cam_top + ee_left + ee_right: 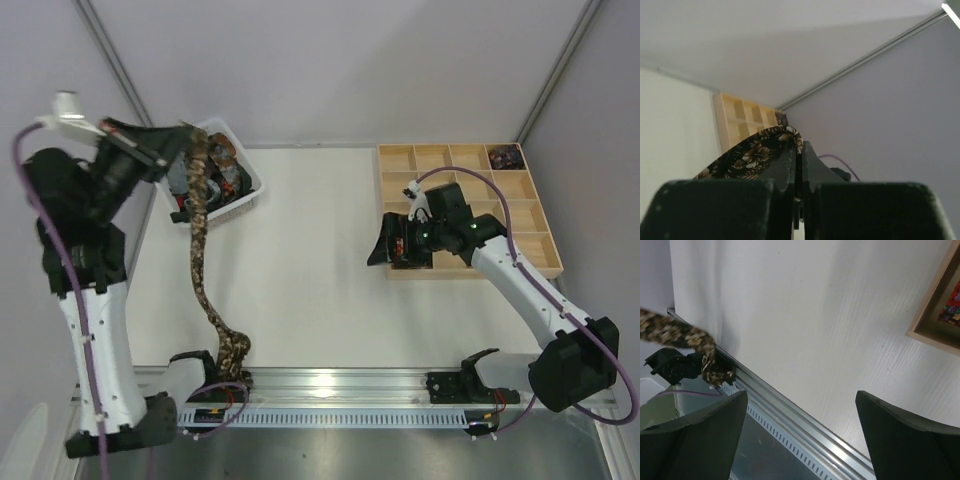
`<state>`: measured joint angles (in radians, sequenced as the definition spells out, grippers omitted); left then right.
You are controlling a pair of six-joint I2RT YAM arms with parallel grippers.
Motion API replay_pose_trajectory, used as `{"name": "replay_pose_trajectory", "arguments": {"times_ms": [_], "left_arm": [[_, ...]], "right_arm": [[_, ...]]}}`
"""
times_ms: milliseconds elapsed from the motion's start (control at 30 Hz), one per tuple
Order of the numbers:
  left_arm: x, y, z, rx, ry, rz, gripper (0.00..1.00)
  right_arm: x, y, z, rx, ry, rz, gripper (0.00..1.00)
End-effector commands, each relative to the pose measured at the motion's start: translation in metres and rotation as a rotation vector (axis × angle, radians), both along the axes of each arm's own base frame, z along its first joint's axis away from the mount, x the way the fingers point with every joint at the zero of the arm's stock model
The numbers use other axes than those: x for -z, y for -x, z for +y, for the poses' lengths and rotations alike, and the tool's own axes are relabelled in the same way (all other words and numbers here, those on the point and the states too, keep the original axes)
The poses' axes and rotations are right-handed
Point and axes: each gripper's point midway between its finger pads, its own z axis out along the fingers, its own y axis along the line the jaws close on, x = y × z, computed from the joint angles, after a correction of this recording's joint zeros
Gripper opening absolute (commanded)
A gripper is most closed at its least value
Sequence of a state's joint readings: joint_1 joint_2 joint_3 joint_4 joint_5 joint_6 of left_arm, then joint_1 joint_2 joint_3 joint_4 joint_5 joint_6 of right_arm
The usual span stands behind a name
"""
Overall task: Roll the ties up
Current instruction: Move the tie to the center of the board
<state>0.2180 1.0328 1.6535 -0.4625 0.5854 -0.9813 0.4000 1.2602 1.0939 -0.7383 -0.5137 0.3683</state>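
Left gripper [183, 135], seen from above, is being held clenched on the brown floral tie [198, 240]. The tie is being hung from near the white bin [248, 170] down to the rail [340, 385] edging the white table [300, 250]. At the left wrist, the tie is being pinched before grey walls [880, 100]. At the right wrist, the right gripper [801, 405] is being held released over the table.

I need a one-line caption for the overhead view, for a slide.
Left gripper holds a brown floral tie above the white bin; open right gripper hovers by the wooden tray.
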Motion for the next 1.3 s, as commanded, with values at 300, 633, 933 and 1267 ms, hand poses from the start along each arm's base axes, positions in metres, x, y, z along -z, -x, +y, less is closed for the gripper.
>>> {"name": "replay_pose_trajectory", "arguments": {"times_ms": [300, 633, 933, 1267], "left_arm": [[0.205, -0.165, -0.16, 0.222, -0.074, 0.415, 0.0], [0.31, -0.252, -0.239, 0.33, -0.088, 0.579, 0.0], [0.337, -0.182, -0.292, 0.542, -0.304, 0.634, 0.01], [0.383, 0.03, -0.297, 0.836, -0.692, 0.717, 0.0]], "right_arm": [[0.001, -0.019, -0.021, 0.119, 0.038, 0.022, 0.97], [-0.001, -0.03, -0.039, 0.234, 0.1, 0.034, 0.97], [0.0, -0.035, -0.066, 0.347, 0.158, 0.03, 0.97], [-0.007, -0.037, -0.099, 0.397, 0.207, 0.03, 0.97]]}}
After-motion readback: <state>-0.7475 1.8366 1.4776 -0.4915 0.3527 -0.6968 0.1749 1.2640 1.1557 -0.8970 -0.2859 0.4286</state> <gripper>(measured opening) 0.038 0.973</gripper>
